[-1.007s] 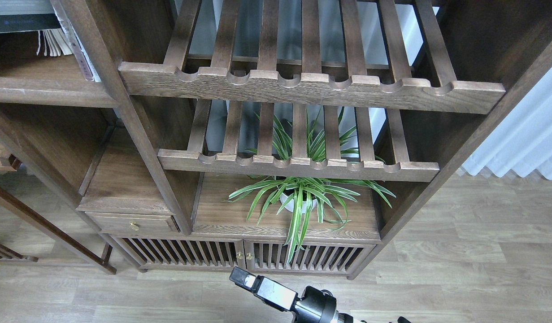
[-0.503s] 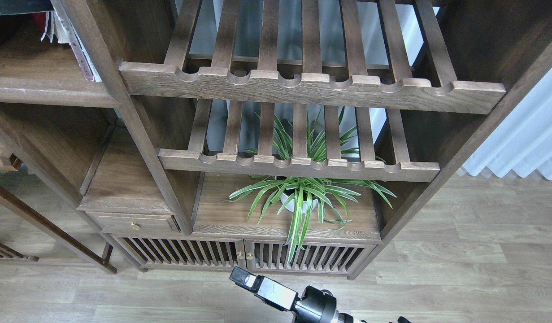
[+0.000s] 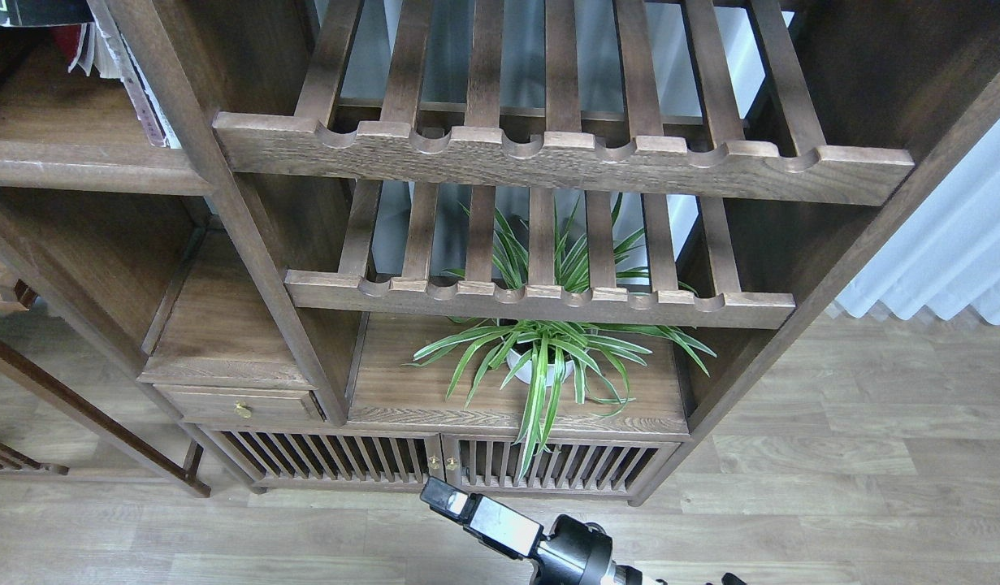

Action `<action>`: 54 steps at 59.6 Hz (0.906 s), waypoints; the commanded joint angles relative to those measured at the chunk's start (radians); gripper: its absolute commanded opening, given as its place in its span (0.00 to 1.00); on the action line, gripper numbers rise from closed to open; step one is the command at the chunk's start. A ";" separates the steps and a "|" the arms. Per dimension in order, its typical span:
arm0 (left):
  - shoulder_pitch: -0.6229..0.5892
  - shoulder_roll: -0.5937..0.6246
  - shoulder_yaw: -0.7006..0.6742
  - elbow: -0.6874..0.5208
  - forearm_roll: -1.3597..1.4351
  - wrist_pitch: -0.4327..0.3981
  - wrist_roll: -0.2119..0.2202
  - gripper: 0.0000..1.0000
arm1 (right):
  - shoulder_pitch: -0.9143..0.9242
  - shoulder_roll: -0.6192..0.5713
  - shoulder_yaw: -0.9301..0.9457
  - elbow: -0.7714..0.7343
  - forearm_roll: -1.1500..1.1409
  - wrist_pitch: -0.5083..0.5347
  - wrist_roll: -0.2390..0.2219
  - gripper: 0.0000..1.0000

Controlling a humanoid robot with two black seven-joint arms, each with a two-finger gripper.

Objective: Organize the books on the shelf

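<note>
A gripper sits at bottom centre, its finger state unclear. Books crowd the shelf upper left; count unclear. One potted plant occupies the lower compartment.

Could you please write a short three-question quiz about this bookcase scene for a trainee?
1. True or false: the potted plant stands on the top slatted rack.
2. Multiple choice: where are the books? A) on the floor; B) on the shelf at upper left; C) behind the slatted doors.
3. Fill in: the brass knob belongs to a small ____.

Key:
1. False; it stands on a solid board below both racks, and its leaves hang over the front edge.
2. B; only their edges show at the view's corner.
3. Drawer.
</note>
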 commanded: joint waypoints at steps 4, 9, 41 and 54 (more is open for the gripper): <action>0.043 0.032 -0.049 -0.060 -0.022 0.000 0.002 0.42 | -0.001 0.000 0.006 0.000 0.000 0.000 0.006 0.92; 0.079 0.048 -0.088 -0.084 -0.046 0.000 0.000 0.42 | -0.001 0.002 0.006 0.000 0.000 0.000 0.006 0.92; 0.312 0.106 -0.342 -0.302 -0.072 0.000 0.006 0.42 | 0.000 0.014 0.008 0.000 -0.001 0.000 0.006 0.92; 0.393 0.139 -0.410 -0.383 -0.098 0.000 0.011 0.41 | 0.000 0.014 0.008 0.000 -0.001 0.000 0.006 0.92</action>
